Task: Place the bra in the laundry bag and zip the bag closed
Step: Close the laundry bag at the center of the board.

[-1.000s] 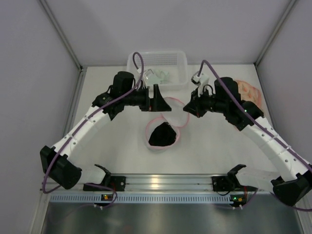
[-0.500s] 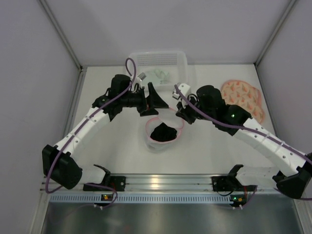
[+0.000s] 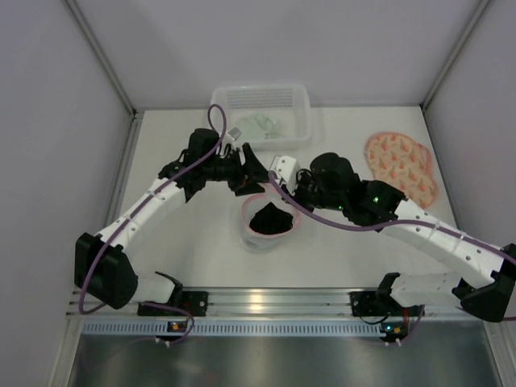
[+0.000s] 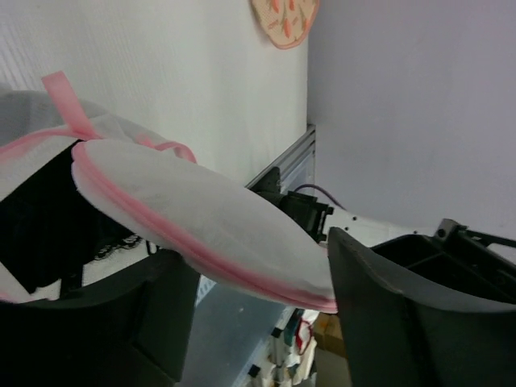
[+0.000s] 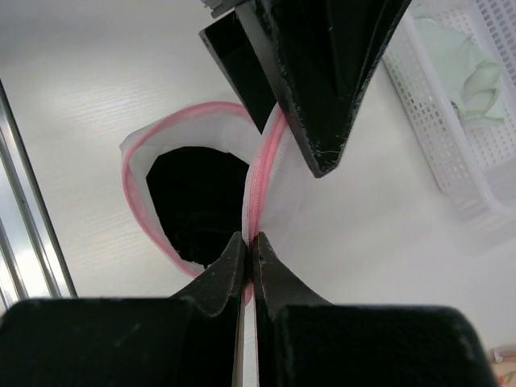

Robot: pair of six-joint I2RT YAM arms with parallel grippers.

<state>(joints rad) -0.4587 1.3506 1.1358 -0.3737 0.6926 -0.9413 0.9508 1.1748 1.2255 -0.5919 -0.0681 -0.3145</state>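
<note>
Right wrist view: right gripper pinches the bag rim — bra inside, just beyond; left gripper spread around the flap.

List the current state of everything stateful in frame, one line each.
laundry bag, unzipped, opening exposed
lid flap, lifted off the opening
bra, inside the bag, visible through the opening
left gripper, open, fingers either side of the lid flap
right gripper, shut on the bag's pink rim
basket, open-topped, holds pale green cloth
patterned cloth, lying flat, apart from both arms
</note>
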